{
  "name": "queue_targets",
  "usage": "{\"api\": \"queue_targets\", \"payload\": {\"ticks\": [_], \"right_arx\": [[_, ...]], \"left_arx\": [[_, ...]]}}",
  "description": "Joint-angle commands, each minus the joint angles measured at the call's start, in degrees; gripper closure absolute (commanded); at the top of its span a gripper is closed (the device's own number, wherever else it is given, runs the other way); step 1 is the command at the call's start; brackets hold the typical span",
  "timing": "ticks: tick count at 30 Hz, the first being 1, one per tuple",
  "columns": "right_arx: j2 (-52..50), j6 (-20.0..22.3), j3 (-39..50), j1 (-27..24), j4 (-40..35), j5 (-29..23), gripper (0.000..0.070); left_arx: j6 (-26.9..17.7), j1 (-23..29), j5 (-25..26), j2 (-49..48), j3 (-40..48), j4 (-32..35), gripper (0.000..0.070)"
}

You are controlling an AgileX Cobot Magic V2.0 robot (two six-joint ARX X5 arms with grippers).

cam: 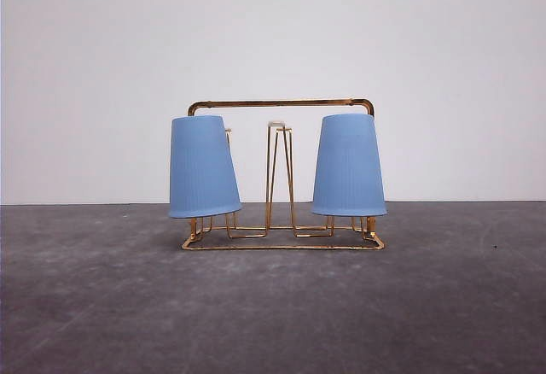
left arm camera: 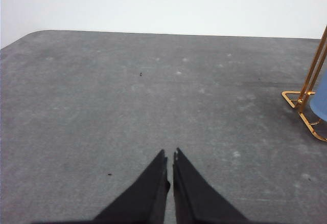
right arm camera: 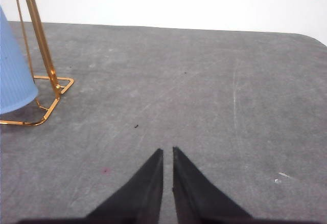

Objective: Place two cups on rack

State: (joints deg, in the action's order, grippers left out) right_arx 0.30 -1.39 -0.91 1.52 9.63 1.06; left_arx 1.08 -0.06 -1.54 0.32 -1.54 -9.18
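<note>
Both cups are seen inverted on the rack (cam: 281, 242), which stands at the centre of the front view on the grey table (cam: 273, 306). The left cup (cam: 202, 166) sits over a prong at the left end, tilted slightly so its rim swings toward frame right; the right cup (cam: 348, 166) sits nearly upright at the right end. Each long axis runs roughly vertical, mouth down, rim held just above the base wire. The middle prongs (cam: 278, 178) are left bare between them, under the handle bar (cam: 281, 102). By the look of it, the placing is judged complete. In the left wrist view, the left gripper (left arm camera: 170, 157) is seen low over bare table with its tips drawn together, only a hairline slit between them, nothing clamped; the rack's corner (left arm camera: 301, 98) and a sliver of blue cup (left arm camera: 321, 101) are caught at the right edge of that frame. In the right wrist view, the right gripper (right arm camera: 167, 155) is likewise closed on nothing, and the rack's other end (right arm camera: 48, 88) with a cup's rim (right arm camera: 13, 88) lies at the upper left of that frame. Each loaded end thus lies forward and inward of its own arm, well apart from the fingertips; neither arm is clearly nearer. Any coming move is judged to be withdrawal only, with no approach needed.
</note>
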Motion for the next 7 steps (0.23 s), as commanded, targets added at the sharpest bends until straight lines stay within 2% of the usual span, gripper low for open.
{"api": "queue_targets", "payload": {"ticks": [1, 7], "right_arx": [[-0.09, -0.61, 0.22, 0.02, -0.63, -0.02, 0.0669], [-0.09, -0.59, 0.22, 0.02, -0.63, -0.02, 0.0669]], "left_arx": [[-0.39, -0.06, 0.0, -0.04, 0.83, 0.64, 0.07], [-0.39, -0.06, 0.0, -0.04, 0.83, 0.63, 0.07]]}}
